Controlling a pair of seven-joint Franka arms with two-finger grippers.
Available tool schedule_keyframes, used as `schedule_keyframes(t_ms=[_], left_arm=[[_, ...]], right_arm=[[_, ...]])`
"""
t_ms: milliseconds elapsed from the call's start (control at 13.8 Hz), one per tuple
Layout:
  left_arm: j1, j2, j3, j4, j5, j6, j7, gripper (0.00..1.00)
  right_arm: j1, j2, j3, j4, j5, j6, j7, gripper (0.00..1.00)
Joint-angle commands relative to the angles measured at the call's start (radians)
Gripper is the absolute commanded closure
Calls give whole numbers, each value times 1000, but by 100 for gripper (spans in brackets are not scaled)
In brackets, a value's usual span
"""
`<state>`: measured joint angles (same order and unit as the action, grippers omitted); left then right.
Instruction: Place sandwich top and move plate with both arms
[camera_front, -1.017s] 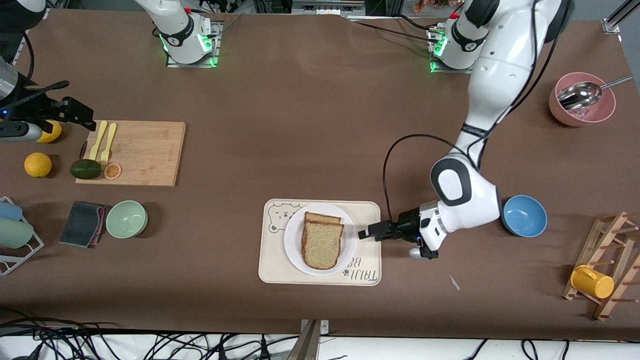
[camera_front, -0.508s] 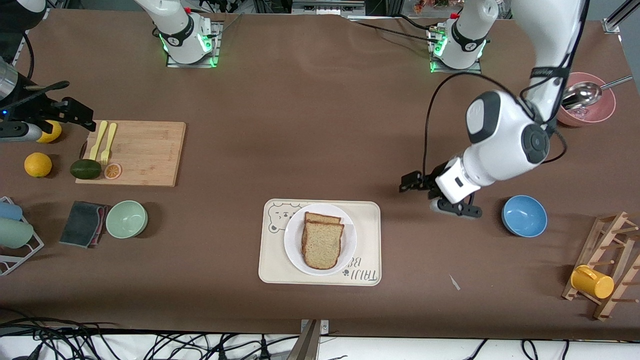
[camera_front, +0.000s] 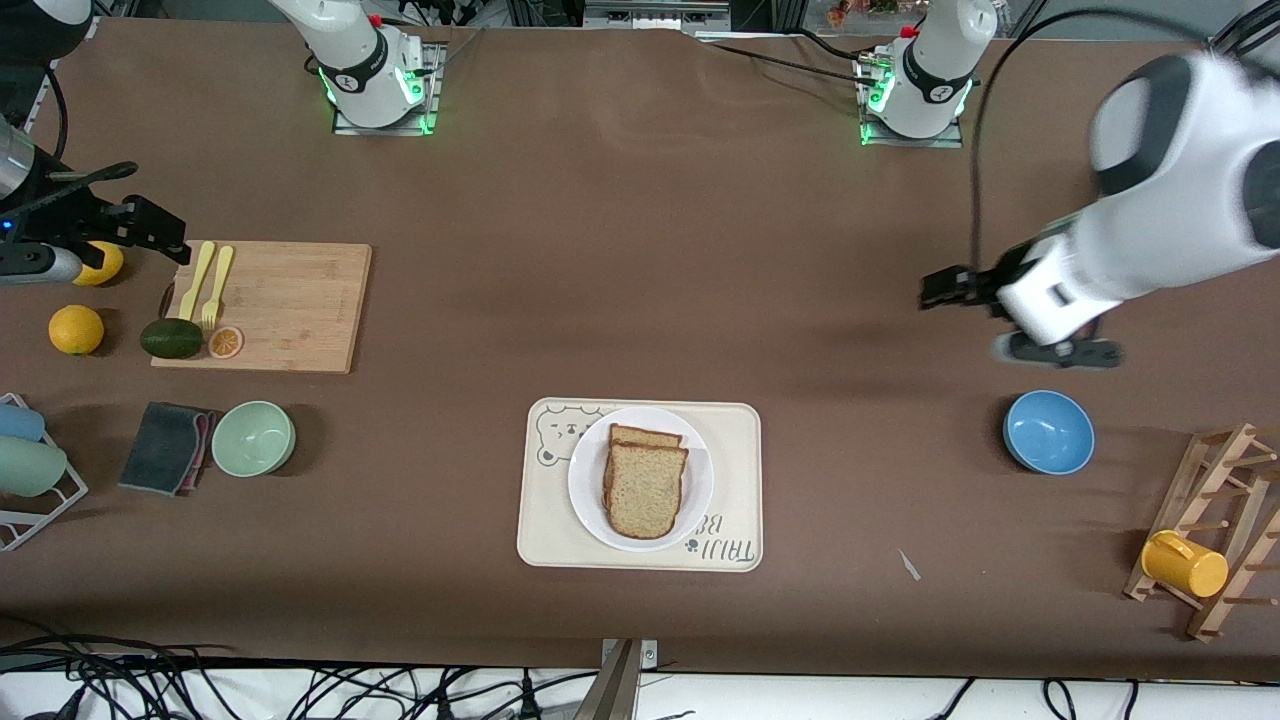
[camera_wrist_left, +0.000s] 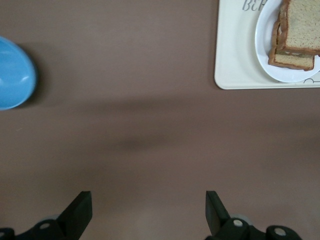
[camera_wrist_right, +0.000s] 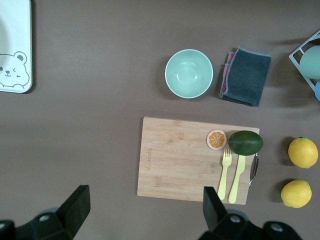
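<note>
The left gripper (camera_front: 935, 290), jaws apart and empty, has pulled up and away from the plate (camera_front: 590, 500) toward two o'clock. The sandwich top (camera_front: 645, 488) lies on the plate, so placing looks done. The right gripper (camera_front: 165, 232) waits over the cutting board's (camera_front: 290, 305) edge, jaws apart.

Open right end effector (camera_wrist_right: 142, 210) hangs over a cutting board (camera_wrist_right: 192, 159) bearing cutlery.

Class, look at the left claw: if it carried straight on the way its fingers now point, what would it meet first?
Judging by the left wrist view, the left claw, open and up in the air, points down at bare brown table. It would probably meet that first, between the blue bowl and the cream tray.
</note>
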<state>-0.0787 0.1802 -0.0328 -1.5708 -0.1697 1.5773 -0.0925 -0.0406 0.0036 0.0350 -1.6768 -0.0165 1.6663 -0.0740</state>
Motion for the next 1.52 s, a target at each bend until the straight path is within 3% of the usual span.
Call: schedule_keyframes(t_ms=[0, 218, 363, 653, 1017, 1307, 1452], left_arm=[[57, 12, -1, 132, 90, -118, 8, 0], [45, -7, -22, 176, 240, -164, 13, 0], [45, -56, -18, 166, 248, -163, 14, 0], [59, -97, -12, 103, 234, -151, 19, 0], [60, -146, -12, -38, 162, 15, 89, 0], [93, -160, 17, -54, 121, 21, 128, 0], [85, -215, 34, -101, 125, 50, 140, 0]], right_arm=[[-5, 3, 8, 14, -3, -2, 8, 0], [-5, 3, 8, 14, -3, -2, 8, 0], [-5, 3, 8, 14, -2, -2, 8, 0], [-5, 3, 8, 14, -2, -2, 8, 0], [-5, 3, 8, 14, -2, -3, 8, 0], [-5, 3, 8, 14, -2, -3, 8, 0], [-5, 3, 8, 14, -2, -3, 8, 0]])
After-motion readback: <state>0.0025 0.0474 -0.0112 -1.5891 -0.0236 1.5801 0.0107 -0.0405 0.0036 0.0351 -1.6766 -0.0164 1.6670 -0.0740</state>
